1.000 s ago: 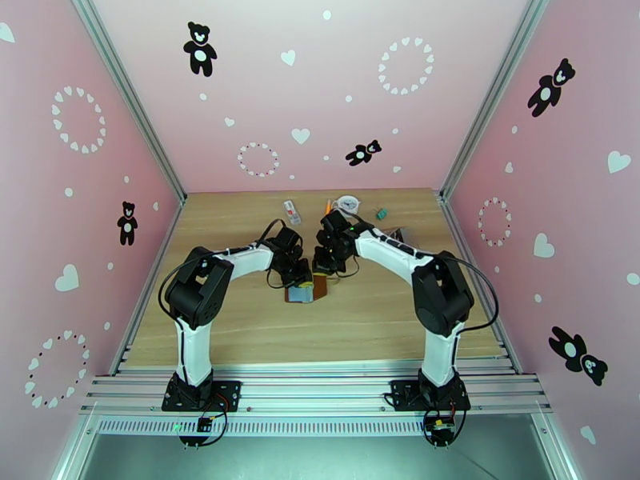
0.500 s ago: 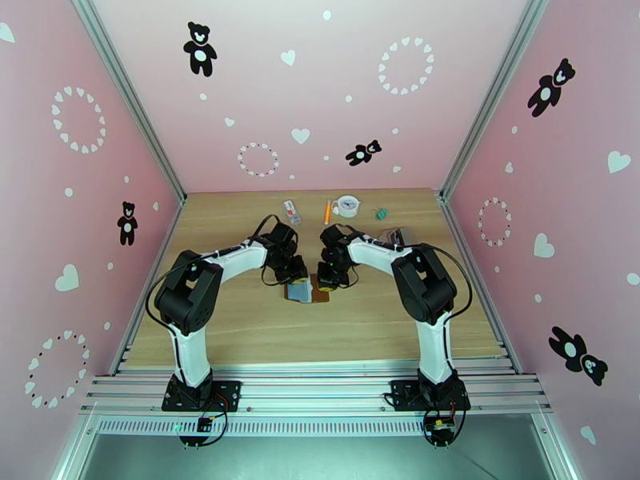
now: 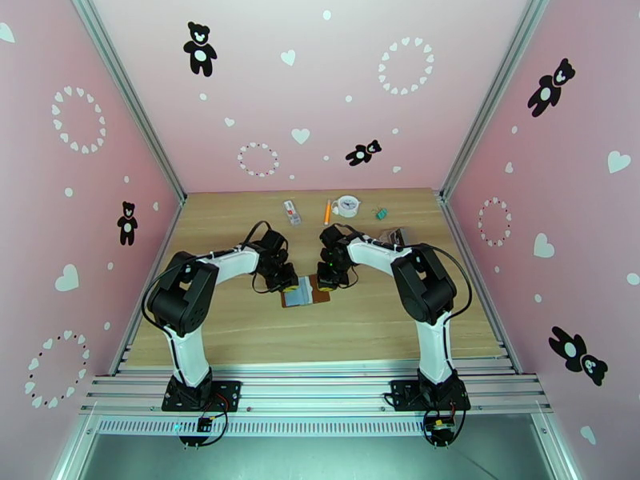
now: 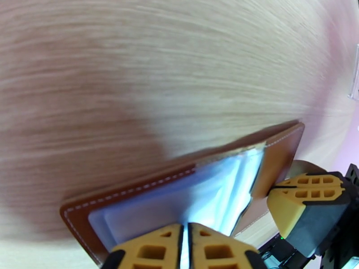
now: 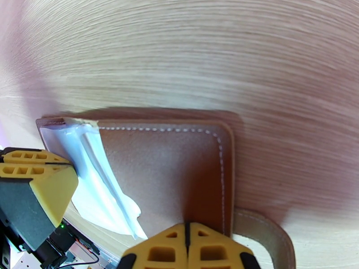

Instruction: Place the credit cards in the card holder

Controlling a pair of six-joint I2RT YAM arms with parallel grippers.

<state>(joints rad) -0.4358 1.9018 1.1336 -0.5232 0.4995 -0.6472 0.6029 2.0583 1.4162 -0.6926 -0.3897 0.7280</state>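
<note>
The card holder (image 3: 308, 294) lies open on the wooden table (image 3: 240, 334), about mid-table between the two arms, with its grey-blue pockets facing up on the left and a brown leather flap on the right. The left gripper (image 4: 185, 230) is at the holder's left side, its jaws drawn almost together on a pale sliver of the pocket leaf, so it seems to pinch that leaf. The right gripper (image 5: 186, 229) is at the brown flap, jaws closed tight with no gap, their tips touching the flap's edge just beside the snap tab (image 5: 265, 238). Along the far edge of the table lie a small white-and-red packet (image 3: 292, 211), an orange pen (image 3: 327, 211), a round white object (image 3: 348, 205) and a small green item (image 3: 382, 212). A small grey item (image 3: 394, 234) sits far right by the right arm, too small to identify.
</note>
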